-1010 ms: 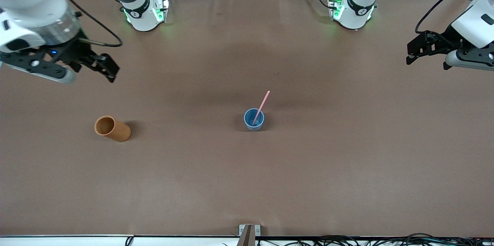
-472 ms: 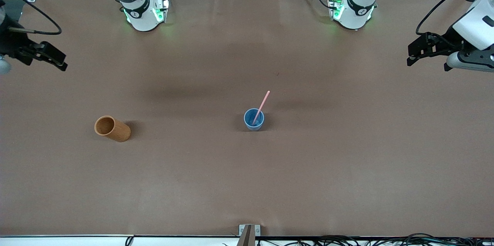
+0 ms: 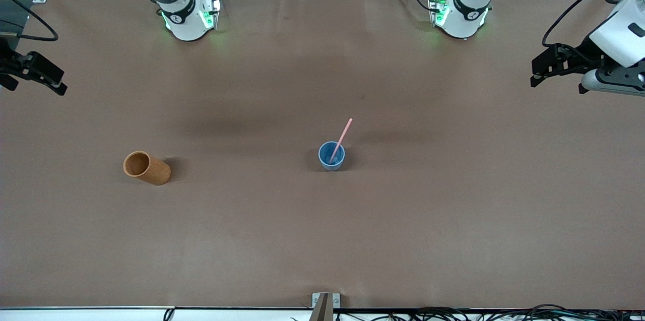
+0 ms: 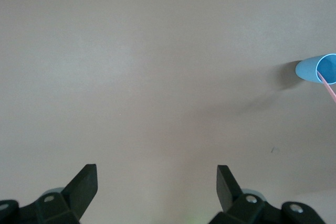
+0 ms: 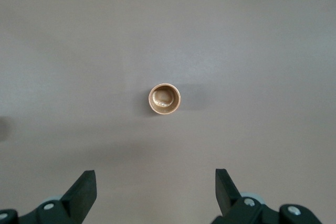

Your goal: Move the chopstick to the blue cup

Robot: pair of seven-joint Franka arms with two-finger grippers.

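The blue cup [image 3: 331, 156] stands upright near the middle of the table. The pink chopstick [image 3: 343, 134] stands in it, leaning on the rim with its upper end tilted toward the robots' bases. The cup [image 4: 313, 70] and a bit of the stick [image 4: 331, 86] also show at the edge of the left wrist view. My left gripper [image 3: 535, 73] is open and empty, up over the left arm's end of the table [image 4: 156, 182]. My right gripper [image 3: 57, 82] is open and empty, up over the right arm's end [image 5: 155, 184].
An orange-brown cylindrical cup [image 3: 146, 168] stands toward the right arm's end of the table, and it shows from above in the right wrist view [image 5: 165, 98]. A small metal bracket [image 3: 325, 301] sits at the table edge nearest the front camera.
My right arm has drawn back toward its end of the table, nearly out of the front view. The left gripper, the cups and the chopstick have stayed put.
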